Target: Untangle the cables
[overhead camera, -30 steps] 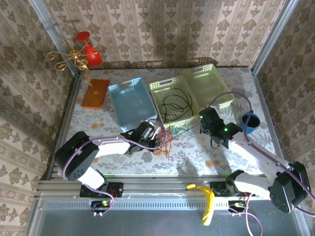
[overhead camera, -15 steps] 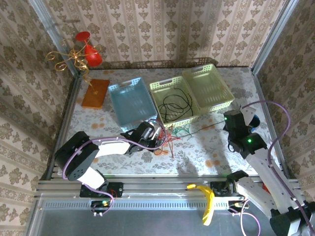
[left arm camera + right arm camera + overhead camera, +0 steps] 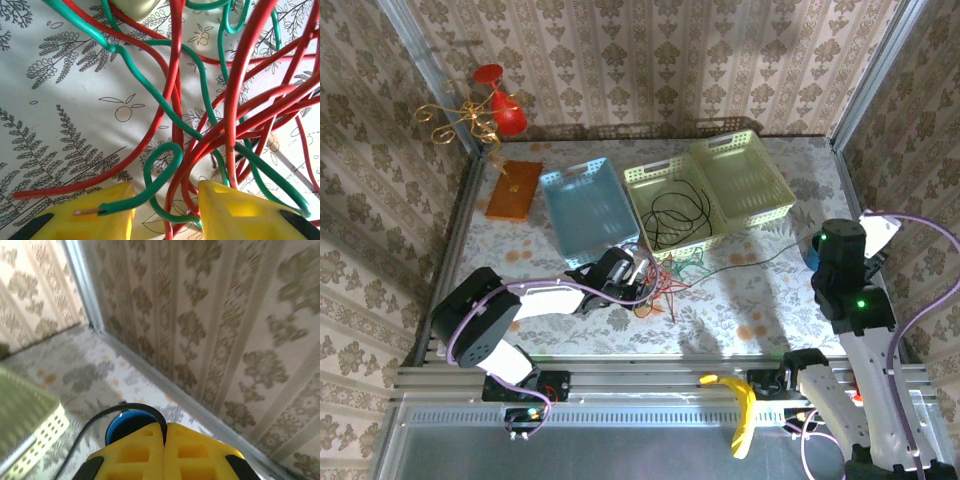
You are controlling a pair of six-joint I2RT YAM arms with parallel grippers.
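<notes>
Here, my left gripper (image 3: 165,200) gapes astride red cable (image 3: 175,60) and green cable (image 3: 75,19); my right gripper (image 3: 165,426), at three o'clock, pinches black cable (image 3: 107,411).

Top view bright: daylight patches on the table (image 3: 760,300), soft shadows across it. Left wrist crisp: red cable (image 3: 175,75), green cable (image 3: 202,80) ahead of the left claw (image 3: 167,200) in focus, soft shadow band ahead-left. Right wrist motion-blurred: wallpaper (image 3: 225,315), basket (image 3: 30,410) beyond the right claw (image 3: 165,432) smeared; black cable (image 3: 130,407) at its tips sharper.
</notes>
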